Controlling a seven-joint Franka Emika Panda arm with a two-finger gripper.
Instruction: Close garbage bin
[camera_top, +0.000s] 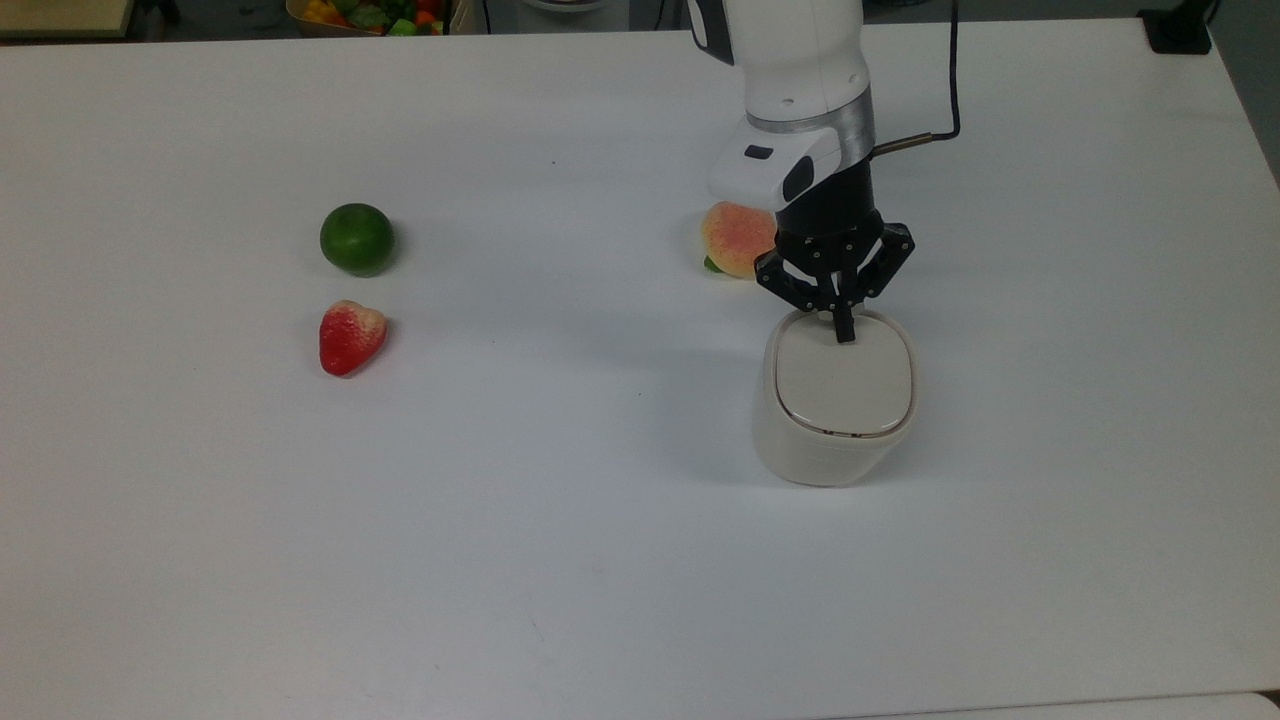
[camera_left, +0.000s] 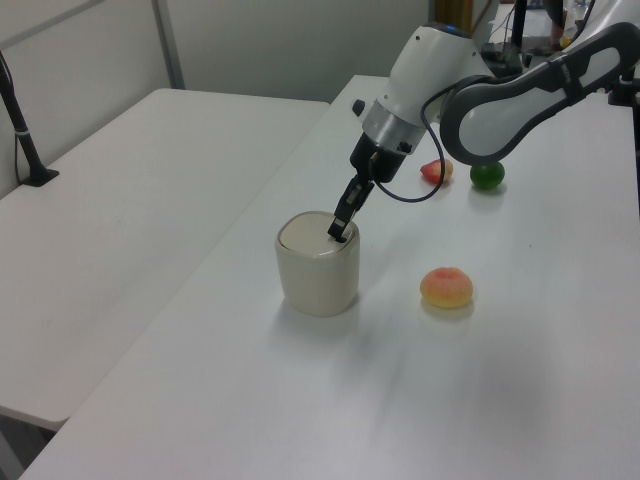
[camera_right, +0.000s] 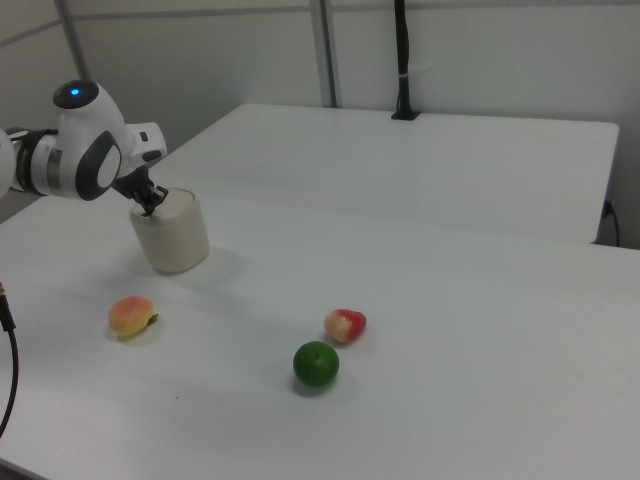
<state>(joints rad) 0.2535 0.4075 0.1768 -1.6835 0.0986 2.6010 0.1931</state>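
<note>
Going left to right in the top view, a round green lime (camera_top: 357, 239) and a red heart-shaped strawberry (camera_top: 350, 336) lie together on the white worktop (camera_top: 560, 520), well apart from everything else and out of the arm's way. Further right, a pink-orange peach (camera_top: 735, 237) sits just beside the arm's wrist. Right of it stands the small cream-white plastic garbage bin (camera_top: 838, 400), a rounded-square body with a flat lid (camera_top: 845, 382). The black two-finger gripper (camera_top: 845, 333) points down, its fingers drawn together into a single tip that rests on the lid's edge nearest the arm, probably to press it down. The lid lies flat within the rim, so the bin looks closed.
</note>
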